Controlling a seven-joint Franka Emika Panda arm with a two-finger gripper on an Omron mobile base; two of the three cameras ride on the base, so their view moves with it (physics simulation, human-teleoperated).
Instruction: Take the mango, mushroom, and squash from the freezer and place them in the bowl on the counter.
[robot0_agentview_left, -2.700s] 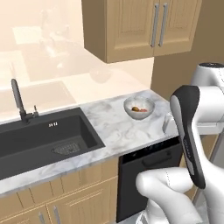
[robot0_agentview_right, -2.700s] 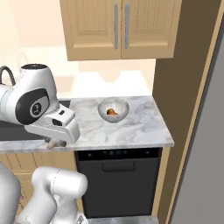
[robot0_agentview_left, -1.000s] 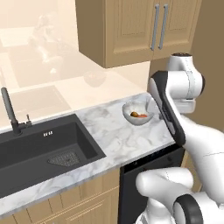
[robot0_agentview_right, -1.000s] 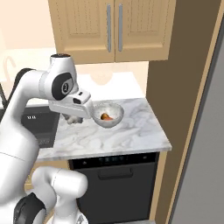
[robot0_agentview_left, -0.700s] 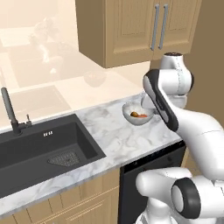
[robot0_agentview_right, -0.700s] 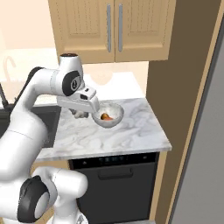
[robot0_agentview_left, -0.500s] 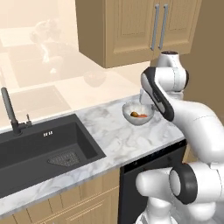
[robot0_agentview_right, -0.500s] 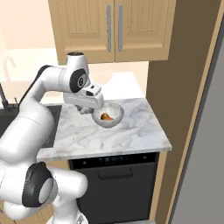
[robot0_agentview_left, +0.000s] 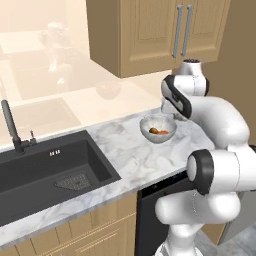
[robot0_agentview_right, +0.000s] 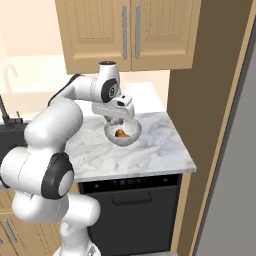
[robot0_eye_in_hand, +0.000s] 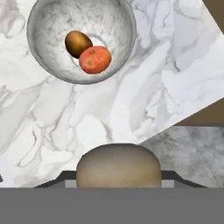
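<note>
The marbled silvery bowl stands on the white marble counter. In it a red-orange mango lies against a brown oval piece that looks like the squash. My gripper is shut on the mushroom, whose tan cap bulges between the dark finger tips. In the base views the gripper hangs just beside the bowl, at its near rim. From the left the hand is beside the bowl. The grey freezer is at the far right.
A dark sink with a faucet lies left of the bowl. A black under-counter appliance sits below the counter edge. Wood wall cabinets hang overhead and a tall brown panel borders the counter on the right.
The views shifted as the base drove. My arm has swung from a folded pose near the base out over the counter, bringing the hand with the mushroom to the bowl.
</note>
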